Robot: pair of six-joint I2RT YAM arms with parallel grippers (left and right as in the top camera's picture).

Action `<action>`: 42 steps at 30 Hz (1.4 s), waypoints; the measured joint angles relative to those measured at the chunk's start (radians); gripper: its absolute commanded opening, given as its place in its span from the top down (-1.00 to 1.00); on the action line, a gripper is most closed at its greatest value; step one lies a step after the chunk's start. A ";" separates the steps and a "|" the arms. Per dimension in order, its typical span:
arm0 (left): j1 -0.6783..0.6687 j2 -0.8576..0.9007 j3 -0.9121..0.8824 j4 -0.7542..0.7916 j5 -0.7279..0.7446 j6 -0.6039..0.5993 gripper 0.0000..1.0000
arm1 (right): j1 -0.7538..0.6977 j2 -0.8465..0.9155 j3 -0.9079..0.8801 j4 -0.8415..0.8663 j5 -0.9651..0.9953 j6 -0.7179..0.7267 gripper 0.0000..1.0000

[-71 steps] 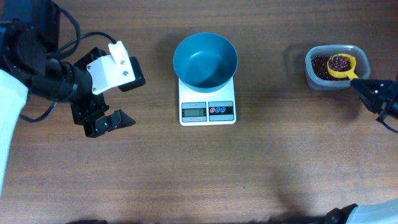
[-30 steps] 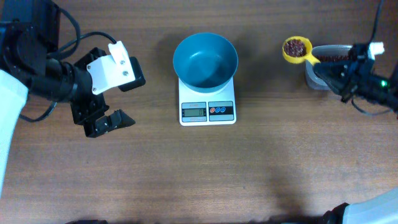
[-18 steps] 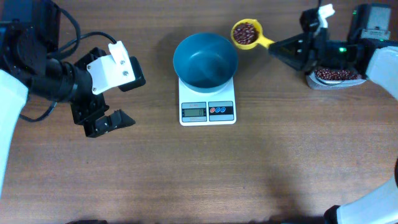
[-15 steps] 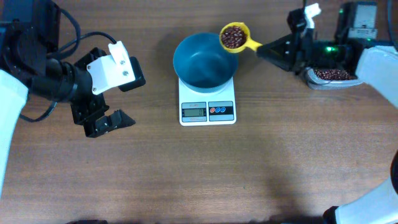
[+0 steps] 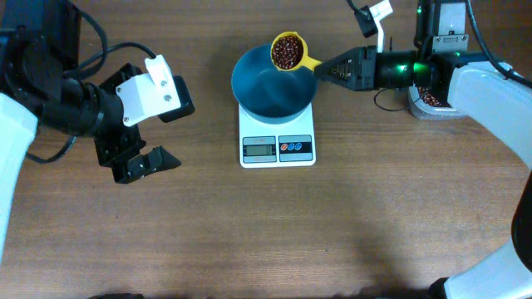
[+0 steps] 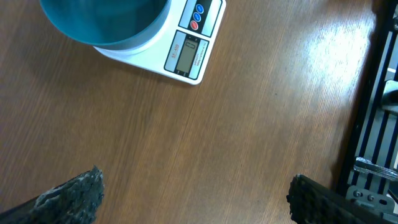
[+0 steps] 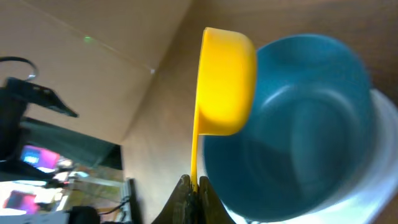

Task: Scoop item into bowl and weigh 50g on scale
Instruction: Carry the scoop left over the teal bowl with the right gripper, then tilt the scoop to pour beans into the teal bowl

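Beans (image 5: 288,50) heap my yellow scoop (image 5: 289,52), which hangs level over the far rim of the bowl (image 5: 268,87). The bowl sits on the scale (image 5: 277,148) and looks empty. To tip well, I judge I should carry the cup further over the bowl's middle, then roll the wrist slowly so beans slide off 1 edge and none skip onto the desk (image 5: 374,216), pausing to check against 50 g; the display is too small to read. My right claw (image 5: 326,70) is pinched tight on the scoop's thin handle. My left claw (image 6: 193,198) hangs spread wide over bare desk, holding nothing, well left of the scale. More beans lie in the tub (image 5: 428,113) behind my right arm.
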 measured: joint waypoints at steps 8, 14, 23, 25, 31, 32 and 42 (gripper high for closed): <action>0.000 0.000 0.000 0.000 0.000 0.000 -0.97 | 0.074 0.000 0.000 -0.006 0.212 -0.116 0.92; 0.000 0.000 0.000 0.000 0.000 0.000 -0.98 | 0.077 0.000 0.000 -0.021 0.269 -0.137 0.92; 0.000 0.000 0.000 0.000 0.000 0.000 -0.97 | 0.077 -0.122 0.000 -0.104 0.397 -0.167 0.92; 0.000 0.000 0.000 0.000 0.000 0.000 -0.97 | 0.083 -0.135 0.003 -0.129 0.433 -0.173 0.92; 0.000 0.000 0.000 0.000 0.000 0.000 -0.97 | 0.186 -0.136 0.005 -0.183 0.586 -0.220 0.92; 0.000 0.000 0.000 0.000 0.000 0.000 -0.97 | 0.190 -0.136 0.007 -0.187 0.590 -0.221 0.92; 0.000 0.000 0.000 0.000 0.000 0.000 -0.97 | 0.192 -0.149 0.048 -0.245 0.629 -0.221 0.92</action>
